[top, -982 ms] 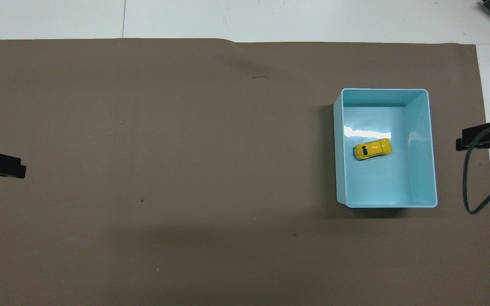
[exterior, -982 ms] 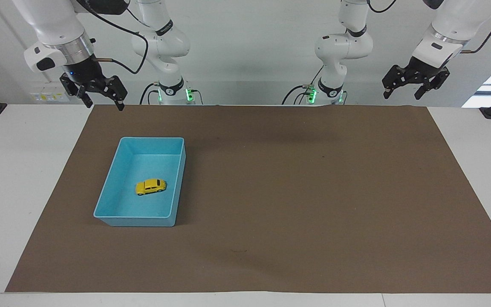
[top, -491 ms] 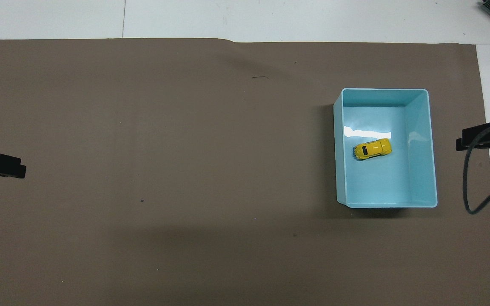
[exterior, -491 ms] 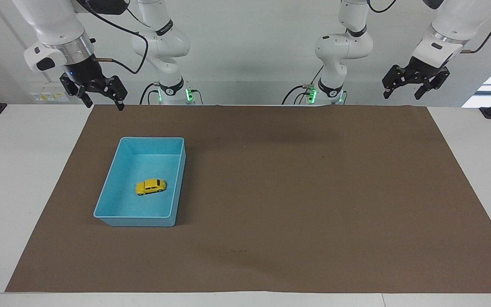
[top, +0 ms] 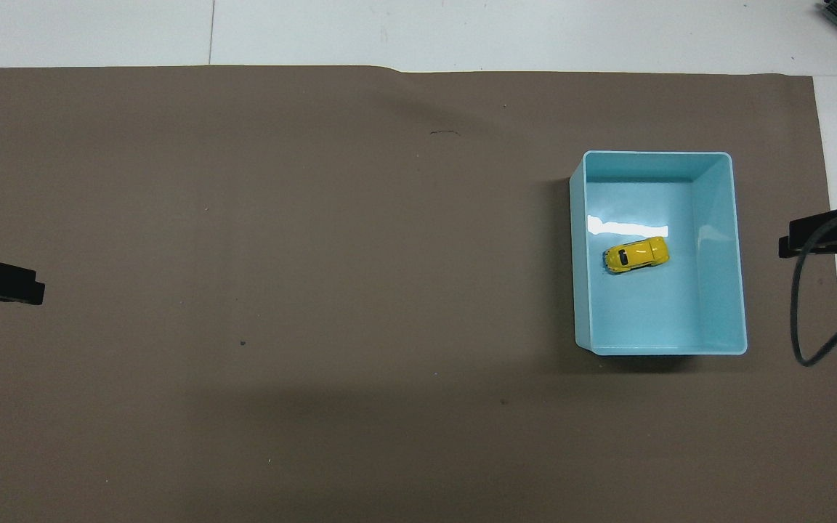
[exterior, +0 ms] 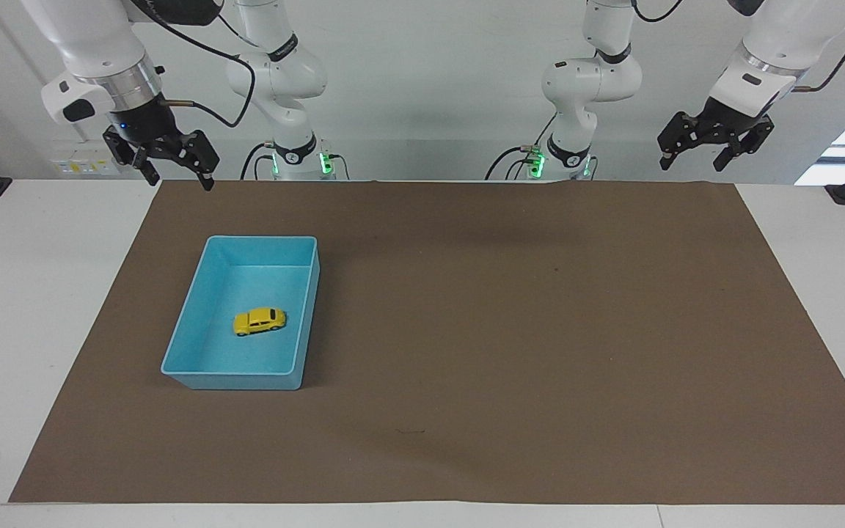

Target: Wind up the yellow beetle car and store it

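Nearest the robots, both arms wait raised at the worktop's (exterior: 41, 293) robot edge: the right hand (exterior: 173, 163) hangs over the corner of the brown mat (exterior: 510, 330) at its own end, fingers spread wide and holding nothing, and the left hand (exterior: 716, 143) hangs over the other corner, fingers likewise spread and empty. Over the last second nothing on the worktop has shifted; the right hand has stayed still, and the left one is where it was. That reads like a finish: both arms are parked clear and the job looks done, though nothing here shows whether the toy was wound. Farther out, toward the right arm's end, sits the light-blue tray (exterior: 173, 350), flat on the mat, long sides running away from the robots. Inside it, roughly mid-floor, the yellow beetle car (exterior: 259, 321) stands on its wheels, crosswise to the tray, touching no wall. It is the only thing in there.
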You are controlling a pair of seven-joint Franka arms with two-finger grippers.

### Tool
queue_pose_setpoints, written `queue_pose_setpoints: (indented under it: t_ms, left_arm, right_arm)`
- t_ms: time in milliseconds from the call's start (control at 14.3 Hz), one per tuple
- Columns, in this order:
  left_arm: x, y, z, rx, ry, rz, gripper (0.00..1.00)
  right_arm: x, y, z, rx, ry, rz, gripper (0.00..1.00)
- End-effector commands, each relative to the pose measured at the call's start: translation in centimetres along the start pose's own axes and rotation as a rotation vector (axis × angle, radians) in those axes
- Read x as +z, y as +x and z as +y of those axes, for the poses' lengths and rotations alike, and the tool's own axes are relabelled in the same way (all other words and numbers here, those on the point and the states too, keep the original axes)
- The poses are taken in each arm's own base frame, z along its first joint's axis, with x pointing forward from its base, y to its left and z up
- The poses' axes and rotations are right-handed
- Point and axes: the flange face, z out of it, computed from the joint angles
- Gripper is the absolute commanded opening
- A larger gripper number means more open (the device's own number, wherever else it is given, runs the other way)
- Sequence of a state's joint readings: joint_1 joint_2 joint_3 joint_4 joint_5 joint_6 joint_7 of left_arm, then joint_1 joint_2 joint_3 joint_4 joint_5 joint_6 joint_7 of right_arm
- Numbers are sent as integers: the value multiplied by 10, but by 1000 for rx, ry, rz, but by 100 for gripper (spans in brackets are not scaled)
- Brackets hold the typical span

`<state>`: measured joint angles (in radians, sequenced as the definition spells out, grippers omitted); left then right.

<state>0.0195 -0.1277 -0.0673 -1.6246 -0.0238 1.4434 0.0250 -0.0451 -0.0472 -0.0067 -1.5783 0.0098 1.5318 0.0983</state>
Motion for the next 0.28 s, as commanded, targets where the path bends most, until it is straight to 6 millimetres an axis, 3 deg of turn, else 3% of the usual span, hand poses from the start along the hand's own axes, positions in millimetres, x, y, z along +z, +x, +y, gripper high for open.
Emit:
queue_pose_setpoints:
  t_ms: [0, 210]
  left_arm:
    - [-3, -5, -1, 7, -9, 14, 100]
    - [-3, -5, -1, 7, -9, 14, 100]
  right_arm:
    - [-4, -4, -1, 13, -2, 3, 100]
    - [-2, -6, 0, 13, -6, -8, 100]
